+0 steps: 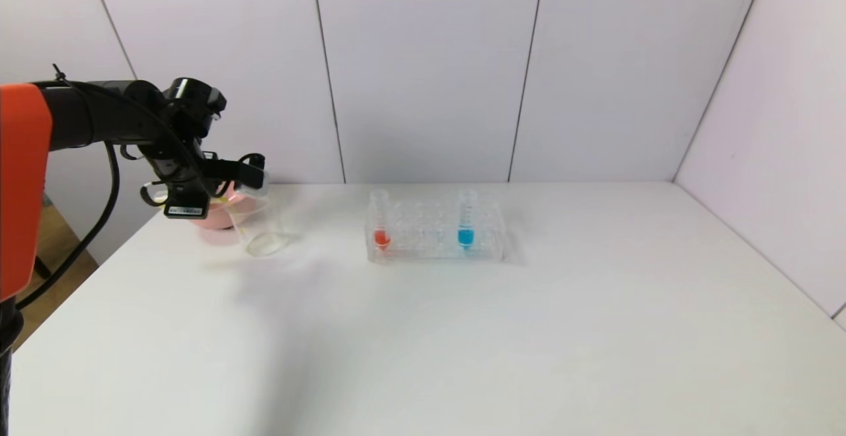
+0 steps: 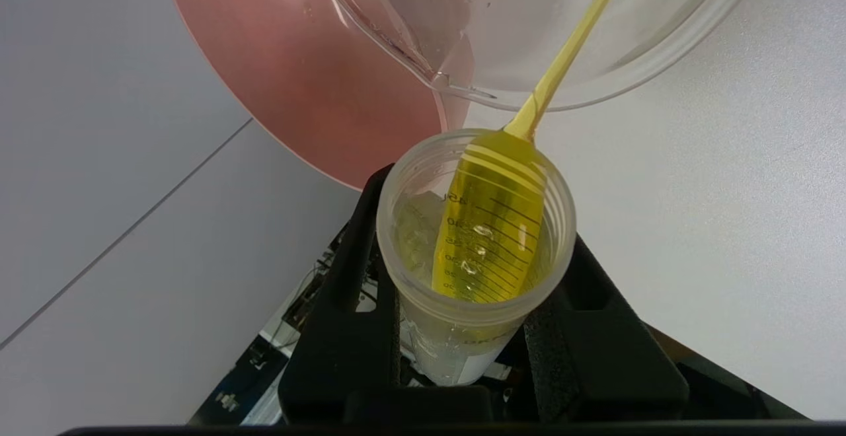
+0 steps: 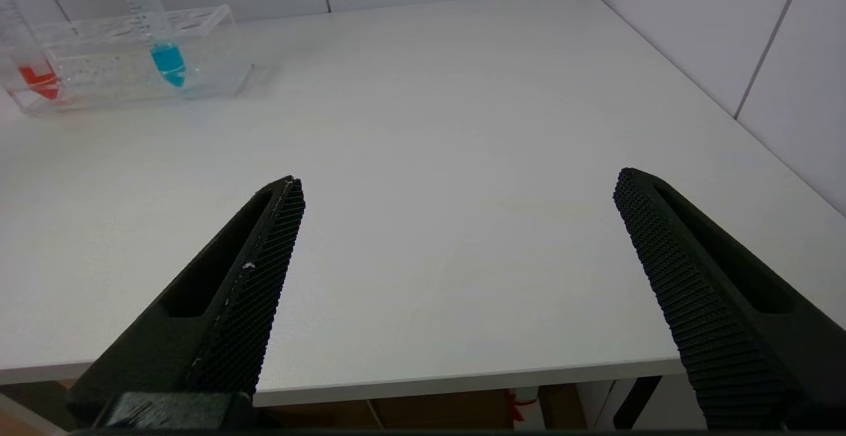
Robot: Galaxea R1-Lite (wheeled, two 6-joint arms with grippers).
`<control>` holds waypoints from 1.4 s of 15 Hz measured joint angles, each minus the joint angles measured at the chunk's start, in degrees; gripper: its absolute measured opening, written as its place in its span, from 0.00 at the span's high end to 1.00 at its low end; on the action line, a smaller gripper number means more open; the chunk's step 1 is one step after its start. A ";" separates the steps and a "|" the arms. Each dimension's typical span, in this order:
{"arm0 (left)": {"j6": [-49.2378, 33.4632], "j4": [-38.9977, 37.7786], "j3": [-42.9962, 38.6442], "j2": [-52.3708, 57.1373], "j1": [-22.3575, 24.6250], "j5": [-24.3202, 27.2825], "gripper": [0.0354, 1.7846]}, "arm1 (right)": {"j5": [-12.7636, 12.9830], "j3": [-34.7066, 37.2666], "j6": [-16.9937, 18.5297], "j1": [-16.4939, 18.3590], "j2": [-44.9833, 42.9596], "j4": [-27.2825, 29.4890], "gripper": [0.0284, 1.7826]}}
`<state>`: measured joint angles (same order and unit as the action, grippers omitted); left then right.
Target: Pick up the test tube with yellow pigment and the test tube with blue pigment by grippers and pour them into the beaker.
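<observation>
Left end effector (image 2: 462, 330) gripped the tilted yellow-pigment test tube (image 2: 476, 244), mouth toward the beaker (image 2: 595, 59) just ahead, pouring; right end effector (image 3: 456, 251) idle, wide open.

The test tube with yellow pigment (image 2: 492, 224) carries printed graduation lines with numerals too distorted to read.

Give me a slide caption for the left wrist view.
Left gripper pours yellow liquid from clear graduated test tube into clear glass beaker beside pink bowl.

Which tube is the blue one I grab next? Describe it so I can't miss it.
On the white table stands a clear rack. The blue-pigment tube stands upright toward its right end. Its tip is bright blue; the rack's only other tube, at the left, is red.
</observation>
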<state>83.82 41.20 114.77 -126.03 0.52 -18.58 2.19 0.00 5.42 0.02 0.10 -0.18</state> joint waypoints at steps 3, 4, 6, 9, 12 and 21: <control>0.00 -0.06 0.00 -0.21 -0.60 -1.49 0.71 | -0.02 0.00 0.00 -0.02 0.00 -0.02 0.04; -0.01 -0.06 0.00 -0.27 -0.63 -1.57 0.71 | 0.00 0.00 0.00 -0.02 0.00 0.00 0.04; -0.04 -0.15 0.00 -0.40 -0.71 -1.62 0.71 | 0.00 0.00 0.00 -0.02 0.00 0.00 0.04; -0.11 -0.15 0.00 -0.46 -0.88 -2.34 0.71 | 0.00 0.00 0.00 -0.02 0.00 0.00 0.04; -0.11 -0.15 0.00 -0.49 -1.10 -3.63 0.71 | 0.00 0.00 0.00 -0.02 0.00 0.02 0.04; -0.45 -0.20 0.00 -0.51 -1.32 -3.77 0.71 | 0.00 0.00 0.00 0.00 0.00 0.00 0.04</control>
<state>83.37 41.01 114.77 -126.54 -0.79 -22.35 2.19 0.00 5.42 0.02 0.10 -0.18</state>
